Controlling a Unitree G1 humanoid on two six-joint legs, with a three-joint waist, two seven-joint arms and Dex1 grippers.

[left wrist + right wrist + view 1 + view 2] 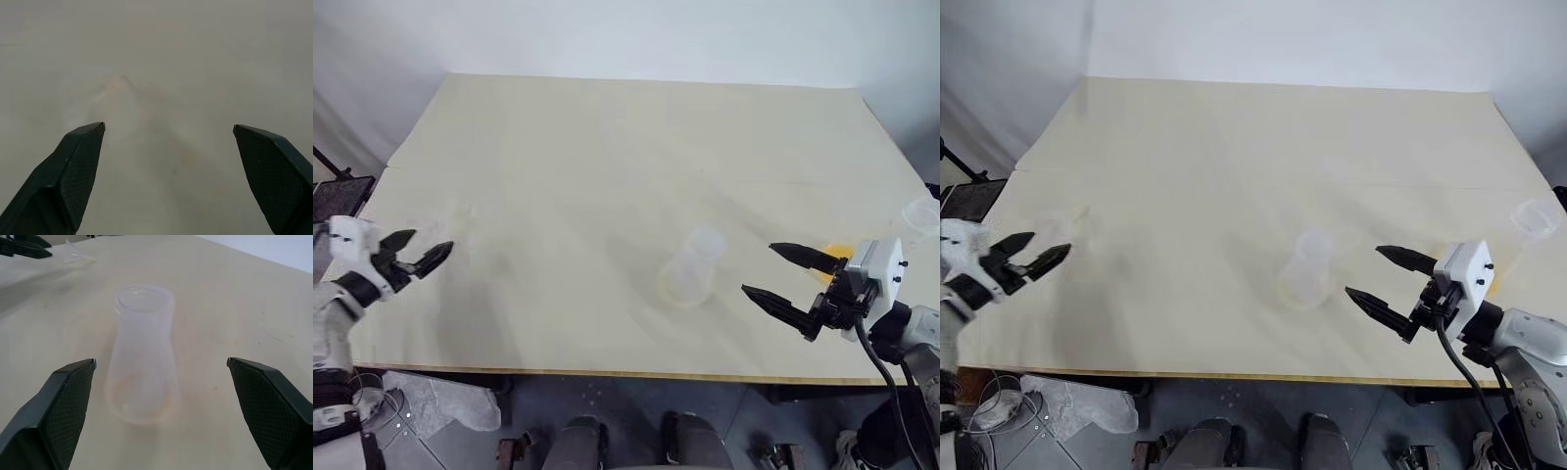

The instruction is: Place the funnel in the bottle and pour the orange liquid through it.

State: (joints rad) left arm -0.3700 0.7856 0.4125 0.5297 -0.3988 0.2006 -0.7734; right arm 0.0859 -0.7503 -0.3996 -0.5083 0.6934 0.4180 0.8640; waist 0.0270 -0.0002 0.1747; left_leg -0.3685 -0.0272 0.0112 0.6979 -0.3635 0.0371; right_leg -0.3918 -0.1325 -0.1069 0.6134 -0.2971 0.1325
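1. A pale wooden table point(607, 147) fills the space in front of the robot, and the task's things are spread across its near half.
2. The bottle point(693, 266) stands upright on the table, a little right of the middle and near the front edge. It is clear and frosted, with a wide base and a narrower open neck. In the right wrist view the bottle point(143, 355) sits between the two black fingers, apart from both, with nothing in its mouth.
3. The right gripper point(781, 276) is on the right side of the bottle, pointing toward it. Its jaws stand wide apart and hold nothing.
4. Just behind the right gripper's white housing a patch of orange liquid point(839, 252) shows; the vessel that holds it is mostly hidden by the gripper.
5. A rounder clear cup point(922, 217) stands near the table's right edge, apart from the gripper.
6. The funnel point(78, 255) rests on the table far to the left, seen in the right wrist view as a small clear cone lying tilted. From the head views it is only a faint glint by the left gripper's tips.
7. The left gripper point(429, 250) hangs over the table's left front part, pointing in toward the funnel. Its jaws are spread wide and empty.
8. The left wrist view is blurred; I can make out the two black fingers point(73, 176) far apart and a pale shape between them, too smeared to name.
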